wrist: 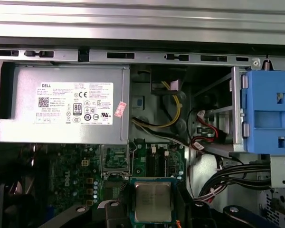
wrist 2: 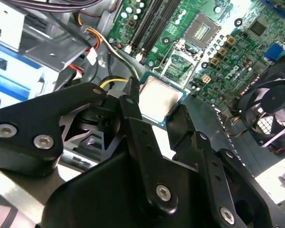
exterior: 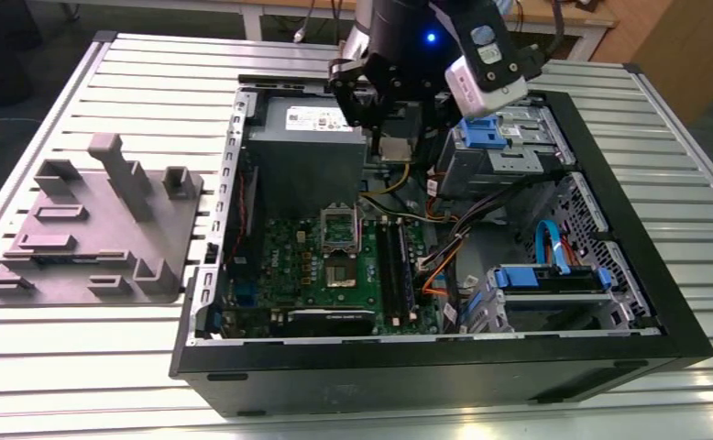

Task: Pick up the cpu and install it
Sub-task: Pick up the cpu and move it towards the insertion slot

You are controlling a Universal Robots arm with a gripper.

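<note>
The cpu (wrist 2: 161, 95) is clamped edge to edge between the gripper's (wrist 2: 156, 105) black fingers (wrist 2: 131, 107). It is held over the green circuit board (wrist 2: 213, 52) inside the open computer case (exterior: 631, 247), near the grey power supply (wrist: 61, 107) at the far side.

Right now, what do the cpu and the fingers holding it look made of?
The cpu: the top looks like brushed metal, silvery with a soft sheen, on a thin greenish, board-like rim. The fingers: probably matte black plastic or coated metal; dull, no glint.
</note>
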